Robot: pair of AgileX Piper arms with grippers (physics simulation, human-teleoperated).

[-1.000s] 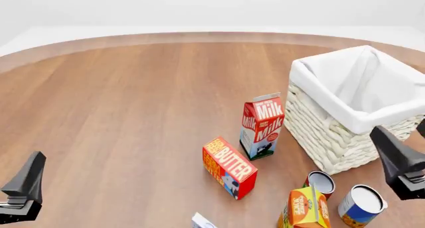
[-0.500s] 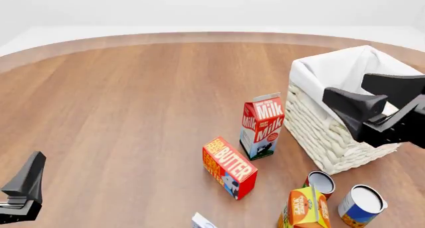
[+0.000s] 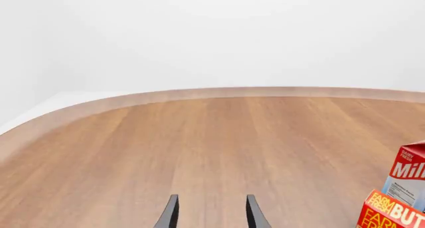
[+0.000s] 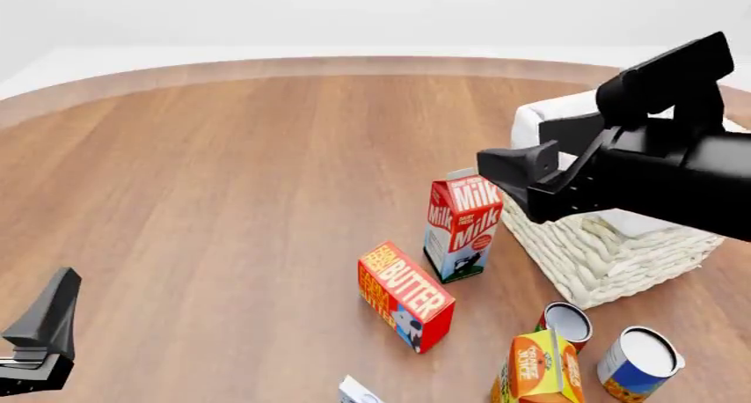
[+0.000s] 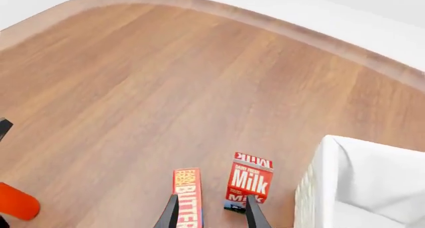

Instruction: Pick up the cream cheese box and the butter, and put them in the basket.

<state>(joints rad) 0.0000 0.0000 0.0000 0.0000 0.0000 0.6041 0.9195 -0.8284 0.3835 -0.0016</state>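
The butter (image 4: pixel 405 296), a red-orange carton, lies on the wooden table in front of the milk carton, and also shows as butter (image 5: pixel 188 195) and butter (image 3: pixel 391 215). Only a white corner of the cream cheese box (image 4: pixel 357 392) peeks in at the front view's bottom edge. The white wicker basket (image 4: pixel 599 253) stands at the right, partly hidden by my right arm. My right gripper (image 4: pixel 516 176) hangs open in the air above the milk carton, empty; in its own view the right gripper (image 5: pixel 211 215) looks down on butter and milk. My left gripper (image 4: pixel 41 333) rests open at the far left, empty, seen also as left gripper (image 3: pixel 212 217).
An upright red-white milk carton (image 4: pixel 463 223) stands between the butter and the basket. An orange juice carton (image 4: pixel 537 368) and two cans (image 4: pixel 567 319), (image 4: pixel 639 361) sit at the front right. A red-orange shape (image 5: pixel 17 200) shows at the right wrist view's edge.
My right arm has swung up and to the left, from the front right edge across the basket to above the milk carton. The left arm and all objects have stayed put.
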